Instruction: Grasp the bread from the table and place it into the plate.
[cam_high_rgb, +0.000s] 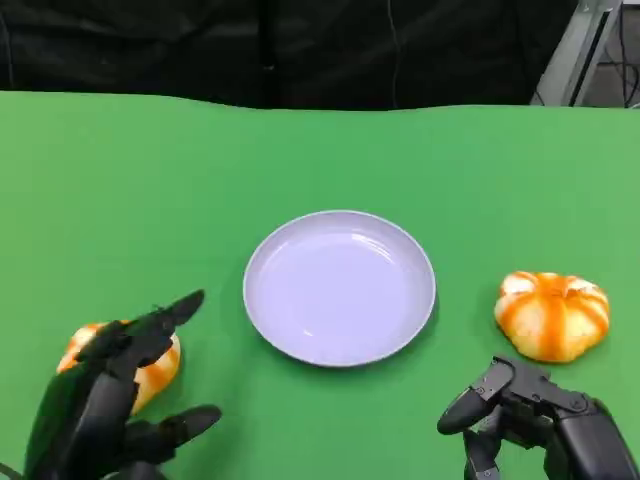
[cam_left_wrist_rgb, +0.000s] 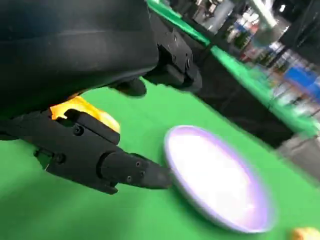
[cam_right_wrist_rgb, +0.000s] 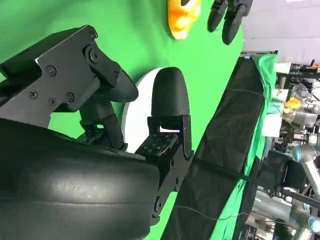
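The reach-to-grasp step is in hand: the left hand (cam_high_rgb: 110, 400) hovers, fingers spread, over the bread (cam_high_rgb: 150, 365) on the desk (cam_high_rgb: 120, 200) at eight o'clock of the empty plate (cam_high_rgb: 340, 288). Next it must close around the bread. The right hand (cam_high_rgb: 530, 415) holds nothing, fingers loosely apart.

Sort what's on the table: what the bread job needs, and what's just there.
For the job:
- bread by the left hand
- bread by the right hand
- plate, nothing in it
- left hand, fingers spread over its bread
- right hand, holding nothing

Just there:
- green table cover
- black backdrop
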